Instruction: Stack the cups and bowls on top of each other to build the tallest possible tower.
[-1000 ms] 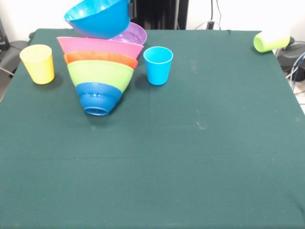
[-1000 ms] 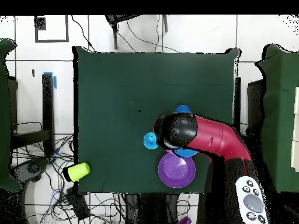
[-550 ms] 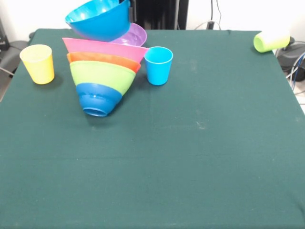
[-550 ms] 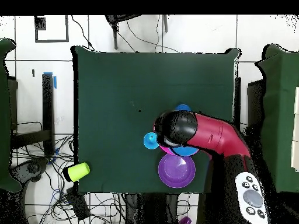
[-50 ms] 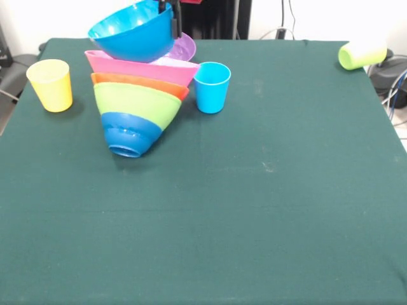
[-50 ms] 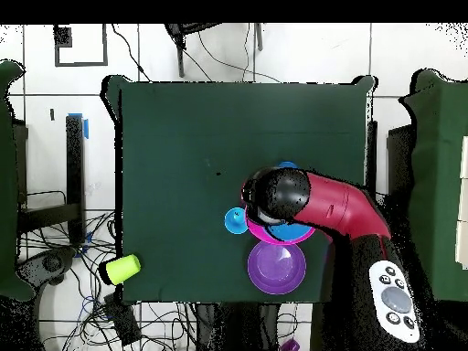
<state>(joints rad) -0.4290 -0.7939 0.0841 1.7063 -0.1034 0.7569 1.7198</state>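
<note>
A: Start at the left of the front view. What's done and what isn't?

B: The yellow cup stands upright by itself on the bench, near the left edge and apart from the tower. Not stacked yet, I'd say.

A: And the tower?

B: Four bowls are nested and widen upward: the small dark blue bowl at the bottom, then the lime green bowl, a thin band of the orange-red bowl, and the pink bowl on top. The stack leans, with its rims tilted down to the right.

A: What does the arm have?

B: The gripper clamps the right rim of the light blue bowl, which hangs tilted right over the pink bowl. I can't tell if the two touch. In my judgement this is the fifth bowl being set in place.

A: What's left further right?

B: The purple bowl sits on the bench behind the tower. The light blue cup stands just beside the pink rim. The lime green cup lies on its side at the far right corner. I see no small orange bowl. So roughly half is done, and the lean looks like the risk.
</note>
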